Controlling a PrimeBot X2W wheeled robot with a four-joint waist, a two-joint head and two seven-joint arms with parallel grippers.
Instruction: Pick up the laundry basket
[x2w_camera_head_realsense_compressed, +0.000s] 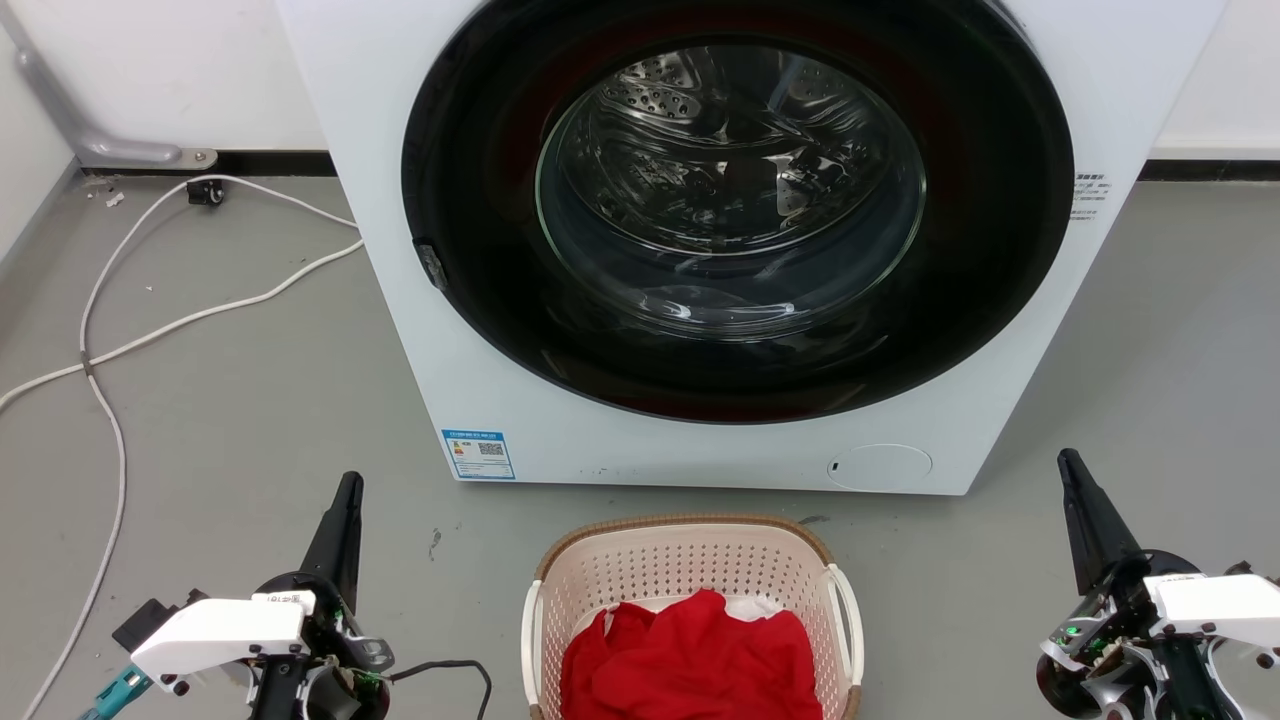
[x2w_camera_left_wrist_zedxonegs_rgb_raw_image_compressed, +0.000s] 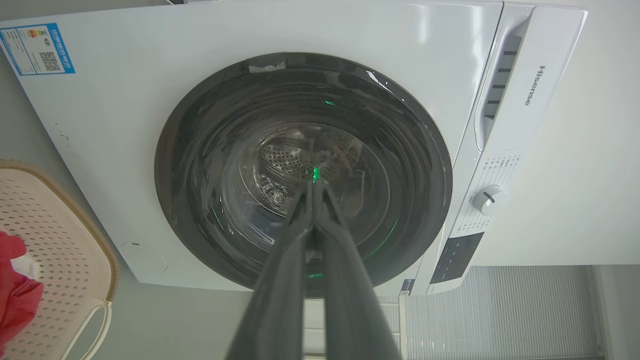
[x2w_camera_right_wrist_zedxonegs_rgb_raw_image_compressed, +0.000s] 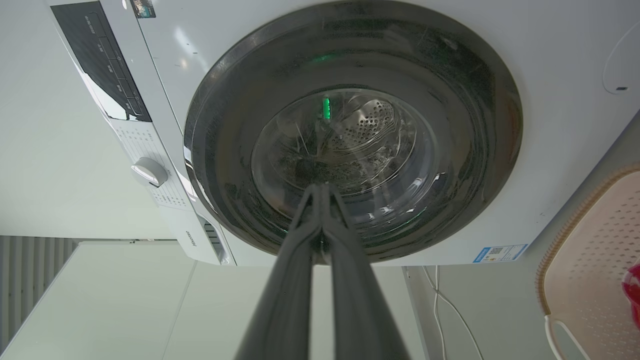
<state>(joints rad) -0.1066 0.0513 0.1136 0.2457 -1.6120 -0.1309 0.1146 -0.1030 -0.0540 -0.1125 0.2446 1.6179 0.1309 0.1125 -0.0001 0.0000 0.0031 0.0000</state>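
Note:
The laundry basket (x2w_camera_head_realsense_compressed: 690, 570) stands on the grey floor right before the washing machine, cream with perforated walls, a brown woven rim and white side handles; red cloth lies inside it. My left gripper (x2w_camera_head_realsense_compressed: 348, 484) is at the lower left, well left of the basket, fingers pressed together and empty. At the lower right my right gripper (x2w_camera_head_realsense_compressed: 1066, 460) is likewise shut and empty, well to the basket's right. The basket (x2w_camera_left_wrist_zedxonegs_rgb_raw_image_compressed: 60, 240) shows at the left edge of the left wrist view past my left gripper (x2w_camera_left_wrist_zedxonegs_rgb_raw_image_compressed: 315, 184), and the basket (x2w_camera_right_wrist_zedxonegs_rgb_raw_image_compressed: 595, 265) at the right edge beyond my right gripper (x2w_camera_right_wrist_zedxonegs_rgb_raw_image_compressed: 322, 187).
A white front-loading washing machine (x2w_camera_head_realsense_compressed: 720, 230) with a dark round door stands close behind the basket. White cables (x2w_camera_head_realsense_compressed: 110, 350) run over the floor at the left. Open grey floor lies on both sides of the basket.

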